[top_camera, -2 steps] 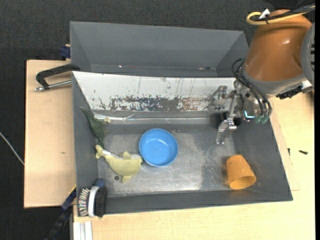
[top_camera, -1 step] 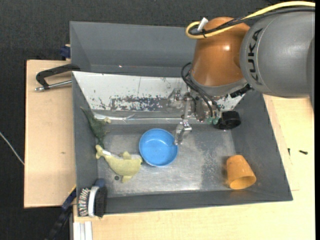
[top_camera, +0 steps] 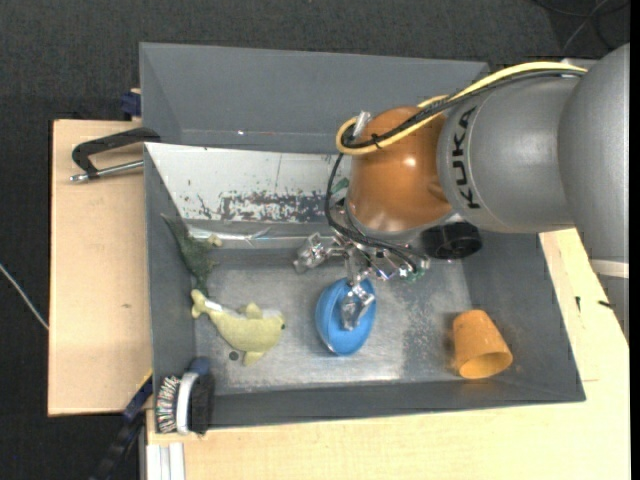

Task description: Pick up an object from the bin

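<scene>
Beneath the claw [top_camera: 353,306] lies a blue oval object [top_camera: 335,336].

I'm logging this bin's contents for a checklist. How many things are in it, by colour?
Blue oval thing: 1
Orange cup: 1
Pale yellow toy whale: 1
Dark green toy: 1
Black-and-white brush, at the bin's near left corner: 1
Total: 5

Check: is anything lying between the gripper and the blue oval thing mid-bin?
Nothing visible. The gripper is directly over the blue oval thing; the orange cup and pale green toy whale lie apart on either side.
</scene>
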You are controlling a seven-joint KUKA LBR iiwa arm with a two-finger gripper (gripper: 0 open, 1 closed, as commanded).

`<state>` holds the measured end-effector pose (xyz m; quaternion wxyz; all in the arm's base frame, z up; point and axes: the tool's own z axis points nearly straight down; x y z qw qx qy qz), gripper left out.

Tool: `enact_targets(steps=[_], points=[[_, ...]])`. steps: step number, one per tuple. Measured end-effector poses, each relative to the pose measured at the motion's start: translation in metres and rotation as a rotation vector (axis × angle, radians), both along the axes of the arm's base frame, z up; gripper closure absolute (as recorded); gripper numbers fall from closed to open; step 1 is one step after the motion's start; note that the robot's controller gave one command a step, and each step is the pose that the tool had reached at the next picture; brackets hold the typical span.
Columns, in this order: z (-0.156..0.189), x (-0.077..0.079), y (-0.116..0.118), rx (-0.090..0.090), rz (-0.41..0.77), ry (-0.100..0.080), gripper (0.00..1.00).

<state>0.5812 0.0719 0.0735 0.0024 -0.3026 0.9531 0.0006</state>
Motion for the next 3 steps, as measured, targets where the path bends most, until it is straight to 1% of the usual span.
enact_targets(steps=[1, 2, 3], points=[[0.004, 0.002, -0.002, -0.003, -0.001, 0.0, 1.0], [0.105, 0.002, -0.002, 0.0, 0.029, -0.01, 1.0], [0.179, 0.001, -0.01, 0.0, 0.023, -0.011, 1.0]])
